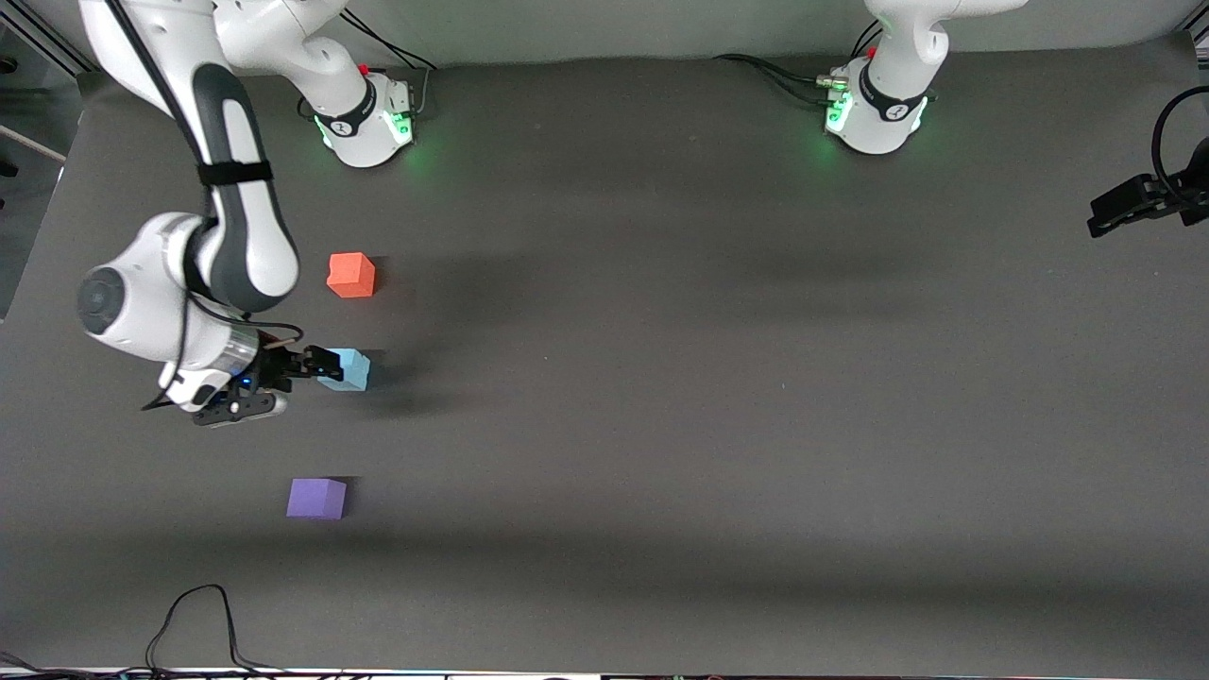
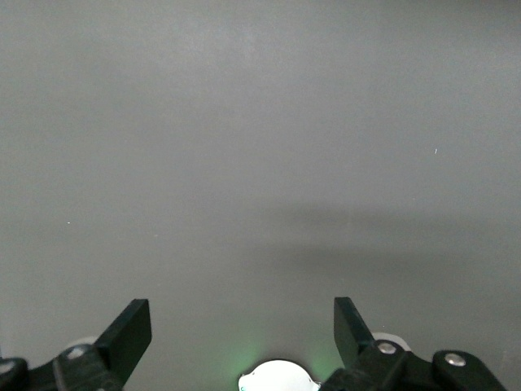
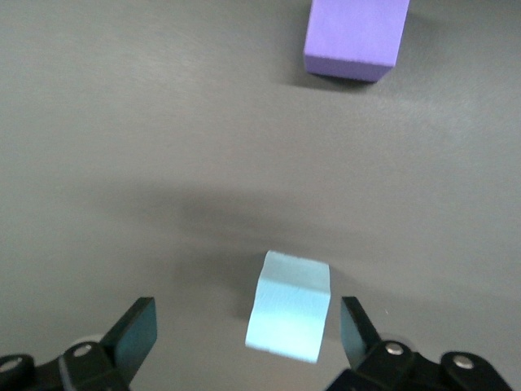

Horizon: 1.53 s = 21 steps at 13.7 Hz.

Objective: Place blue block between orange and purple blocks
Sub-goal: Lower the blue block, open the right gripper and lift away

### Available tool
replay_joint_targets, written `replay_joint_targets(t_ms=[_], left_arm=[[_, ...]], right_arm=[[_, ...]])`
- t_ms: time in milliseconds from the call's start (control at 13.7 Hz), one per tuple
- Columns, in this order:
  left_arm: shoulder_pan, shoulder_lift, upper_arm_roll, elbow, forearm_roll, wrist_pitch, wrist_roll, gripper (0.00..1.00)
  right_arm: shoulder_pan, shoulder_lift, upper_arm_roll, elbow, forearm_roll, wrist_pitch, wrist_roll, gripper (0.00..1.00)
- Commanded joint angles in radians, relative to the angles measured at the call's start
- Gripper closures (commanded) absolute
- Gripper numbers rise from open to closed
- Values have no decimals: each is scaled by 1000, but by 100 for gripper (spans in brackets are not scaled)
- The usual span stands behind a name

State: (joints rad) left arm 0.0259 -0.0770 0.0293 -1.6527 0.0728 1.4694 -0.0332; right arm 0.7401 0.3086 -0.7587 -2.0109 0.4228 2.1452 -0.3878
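The blue block (image 1: 347, 369) lies on the grey table, nearer to the front camera than the orange block (image 1: 351, 275) and farther than the purple block (image 1: 316, 498), roughly in line with both. My right gripper (image 1: 321, 365) is well above the blue block and open. In the right wrist view the blue block (image 3: 289, 305) appears between the fingers (image 3: 134, 330), closer to one of them and touching neither, with the purple block (image 3: 356, 37) farther off. My left gripper (image 2: 242, 314) is open and empty over bare table; it is at the right edge of the front view.
The table mat (image 1: 708, 378) is dark grey. The arm bases (image 1: 874, 109) stand along its farthest edge. A black gripper (image 1: 1138, 203) juts in at the left arm's end. A black cable (image 1: 203, 614) lies near the front edge.
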Motion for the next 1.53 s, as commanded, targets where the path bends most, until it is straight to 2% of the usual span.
replay_joint_targets(t_ms=[0,146,291,510,583,655,801,947,1092,1311,1456], left_arm=[[0,-6,1,4,-4,-1,6,0],[3,-12,6,5,-14,-1,6,0],[3,-14,6,8,-19,2,6,0],[3,-26,6,8,-21,22,1,0],[3,-35,6,5,-28,23,1,0],[3,-47,7,-4,-47,25,1,0],[3,-52,7,-10,-48,31,0,0],[3,-53,7,-7,-53,48,-2,0],[5,-53,7,-4,-56,52,-1,0],[3,-53,7,-4,-56,51,3,0],[3,-53,7,-2,-56,51,4,0]], right_arm=[[15,-55,-4,137,-120,-204,148,0],[63,-91,-2,248,-198,-360,255,0],[105,-146,-2,311,-258,-450,325,0],[107,-230,7,311,-283,-476,331,0],[81,-246,31,314,-291,-500,331,0],[-9,-265,120,311,-317,-507,331,0],[-250,-322,380,285,-373,-507,352,0],[-416,-367,552,249,-380,-505,360,0],[-500,-402,599,193,-407,-479,369,0],[-663,-477,752,124,-409,-461,371,0],[-677,-480,765,123,-411,-461,371,0]])
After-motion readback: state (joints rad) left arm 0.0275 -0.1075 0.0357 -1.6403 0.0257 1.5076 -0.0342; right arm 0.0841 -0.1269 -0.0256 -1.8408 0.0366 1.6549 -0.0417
